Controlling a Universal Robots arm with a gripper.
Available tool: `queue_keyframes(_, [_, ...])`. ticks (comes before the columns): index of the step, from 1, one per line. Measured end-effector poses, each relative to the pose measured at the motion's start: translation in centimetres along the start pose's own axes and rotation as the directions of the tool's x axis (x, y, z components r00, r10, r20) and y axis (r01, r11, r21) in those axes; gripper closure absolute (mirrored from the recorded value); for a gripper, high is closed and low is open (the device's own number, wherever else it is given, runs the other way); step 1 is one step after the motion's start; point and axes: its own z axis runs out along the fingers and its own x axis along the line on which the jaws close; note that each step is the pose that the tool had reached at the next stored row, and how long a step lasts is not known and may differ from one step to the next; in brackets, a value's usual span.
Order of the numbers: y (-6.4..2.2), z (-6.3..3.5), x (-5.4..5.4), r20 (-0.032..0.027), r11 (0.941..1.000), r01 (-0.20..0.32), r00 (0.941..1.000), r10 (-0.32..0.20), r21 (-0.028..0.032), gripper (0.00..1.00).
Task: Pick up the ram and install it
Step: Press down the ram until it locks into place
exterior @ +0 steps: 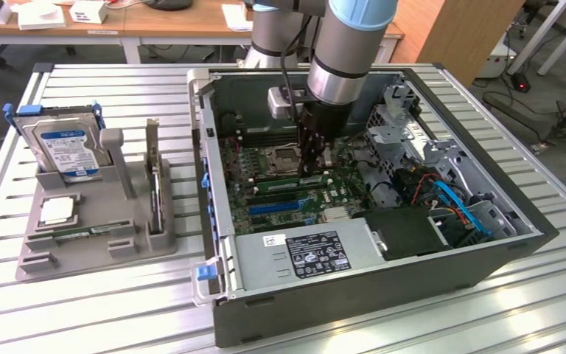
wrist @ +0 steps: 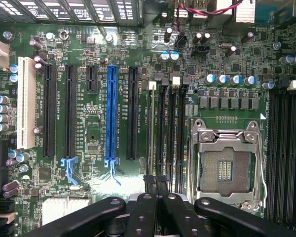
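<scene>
The arm's black gripper [exterior: 312,158] is down inside the open dark-grey computer case [exterior: 362,295], poised over the green motherboard [exterior: 273,177] just to the exterior view's right of the square CPU socket [exterior: 285,156]. In the wrist view the gripper [wrist: 157,190] has its black fingers [wrist: 149,183] pressed together, fully closed, right at the near end of the black memory slots [wrist: 170,133] that run beside the silver-framed CPU socket [wrist: 226,165]. A thin green edge, apparently the long narrow green ram stick [wrist: 152,133], stands in the slot line directly ahead of the fingertips; whether the fingers actually pinch it I cannot tell. On the far side of those slots sit the long blue expansion slot [wrist: 111,113] and the white expansion slot [wrist: 26,103]. Over on the exterior view's left, on the slatted metal table [exterior: 96,310], the grey plastic parts stand [exterior: 96,228] carries the silver hard drive with a blue label [exterior: 67,151] and a dark upright expansion card [exterior: 153,173].
</scene>
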Motion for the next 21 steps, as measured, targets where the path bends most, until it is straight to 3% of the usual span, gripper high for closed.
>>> queue_keyframes(21, [-0.01, 0.34, 0.02, 0.0004, 1.0000, 0.000, 1.0000, 0.000, -0.0002, 0.91])
